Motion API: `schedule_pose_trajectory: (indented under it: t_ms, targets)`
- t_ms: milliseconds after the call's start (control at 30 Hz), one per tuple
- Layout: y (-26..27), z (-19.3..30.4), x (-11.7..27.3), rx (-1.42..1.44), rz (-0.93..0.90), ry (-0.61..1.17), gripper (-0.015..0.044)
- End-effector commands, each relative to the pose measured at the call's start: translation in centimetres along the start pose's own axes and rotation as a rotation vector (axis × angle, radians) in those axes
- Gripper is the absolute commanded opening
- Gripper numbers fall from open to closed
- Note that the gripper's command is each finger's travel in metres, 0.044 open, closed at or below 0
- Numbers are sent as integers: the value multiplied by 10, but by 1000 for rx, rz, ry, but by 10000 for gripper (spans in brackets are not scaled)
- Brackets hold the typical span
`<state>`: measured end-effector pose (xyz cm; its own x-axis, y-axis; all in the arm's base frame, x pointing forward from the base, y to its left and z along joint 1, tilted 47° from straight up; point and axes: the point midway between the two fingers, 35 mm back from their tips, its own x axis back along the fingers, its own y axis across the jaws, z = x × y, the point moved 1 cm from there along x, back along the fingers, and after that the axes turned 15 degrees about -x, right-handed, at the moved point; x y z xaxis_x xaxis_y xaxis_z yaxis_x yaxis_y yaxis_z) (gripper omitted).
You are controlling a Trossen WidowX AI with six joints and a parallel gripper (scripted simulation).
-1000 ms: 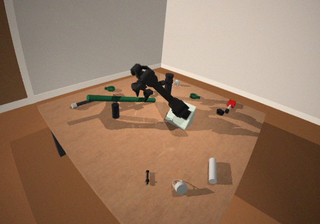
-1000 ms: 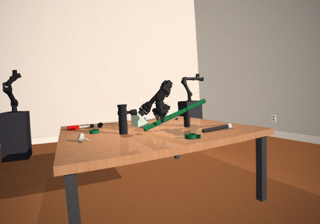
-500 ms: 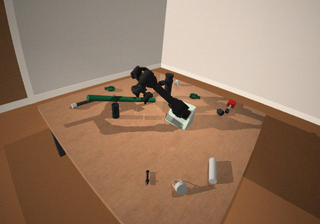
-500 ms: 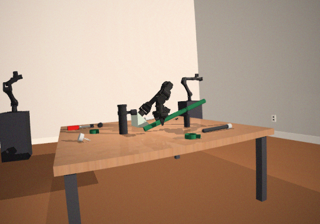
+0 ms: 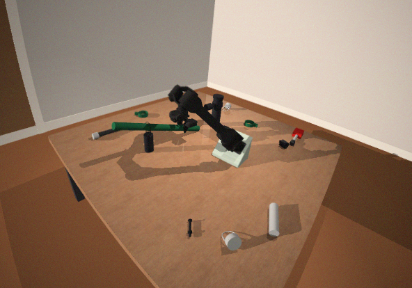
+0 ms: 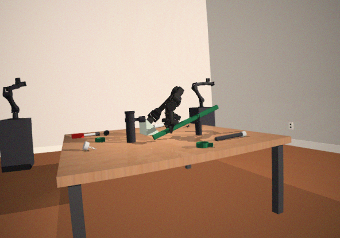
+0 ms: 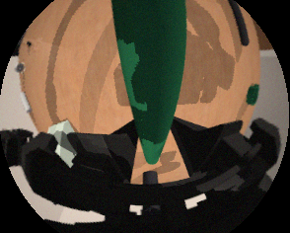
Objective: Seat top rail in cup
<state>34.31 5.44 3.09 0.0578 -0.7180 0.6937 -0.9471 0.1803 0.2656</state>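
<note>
From here, the green top rail slants through the loop cap, its lower end well apart from the big post. The gripper's fingers stand part-open around it; whether they grip, I can't tell. Grasping seems in hand; next, lift that end toward the post's cup.

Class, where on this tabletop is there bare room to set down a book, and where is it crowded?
Widest patch: between the pale green block and the white mug, left of the white cylinder. It is crowded around the gripper, green rail and big post.
</note>
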Motion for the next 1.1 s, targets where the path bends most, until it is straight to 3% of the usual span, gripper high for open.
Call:
schedule_pose_trajectory:
  t_ms: [0, 233, 400, 1067]
  targets:
    - [0, -1, -1, 0, 0, -5, 183]
    - [0, -1, -1, 0, 0, -5, 136]
    - [0, 0, 5, 0, 0, -5, 5]
    - [0, 23, 83, -23, 85, 331, 0]
